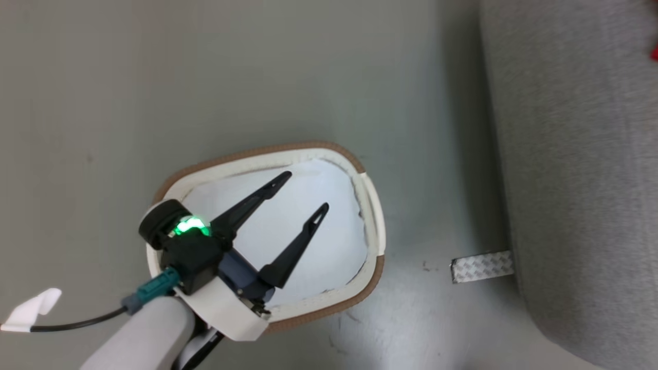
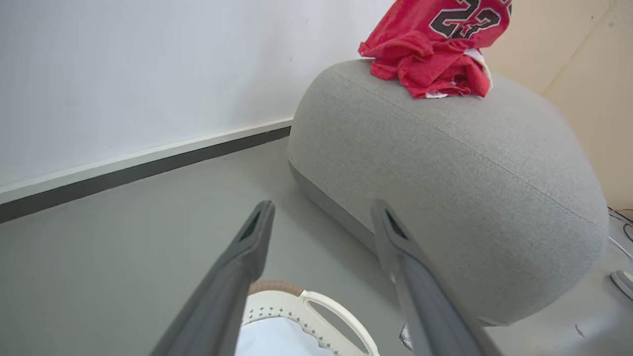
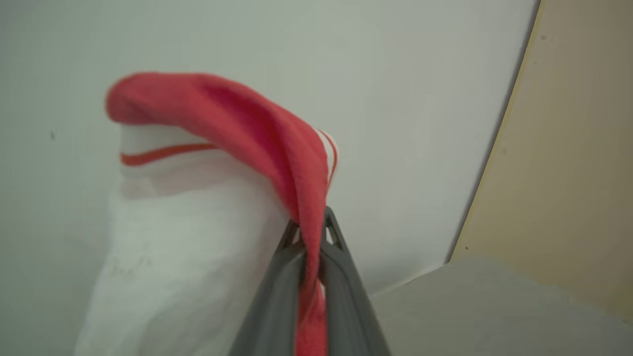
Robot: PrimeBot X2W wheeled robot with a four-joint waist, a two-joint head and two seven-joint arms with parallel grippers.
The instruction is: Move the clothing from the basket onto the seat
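The basket (image 1: 371, 205), cream with a brown rim, stands on the floor and shows just its white liner (image 1: 329, 241) inside. My left gripper (image 1: 305, 192) hovers over it, open, with nothing between its fingers. Along those fingers (image 2: 257, 232) I look past the basket's handle (image 2: 341, 316) at the seat (image 2: 445, 168), a rounded grey sofa. Red clothing (image 2: 435, 54) with a dark number lies bunched on the seat's top and rises out of the frame. My right gripper (image 3: 311, 227) is shut on a fold of white clothing (image 3: 257, 123) with red trim, held up before the wall.
The seat (image 1: 581, 154) runs down the right of the head view, with a metal foot plate (image 1: 482, 266) at its base near the basket. A white tag on a black cable (image 1: 31, 311) shows against the grey floor at lower left. A white wall with a dark skirting (image 2: 148, 168) stands behind.
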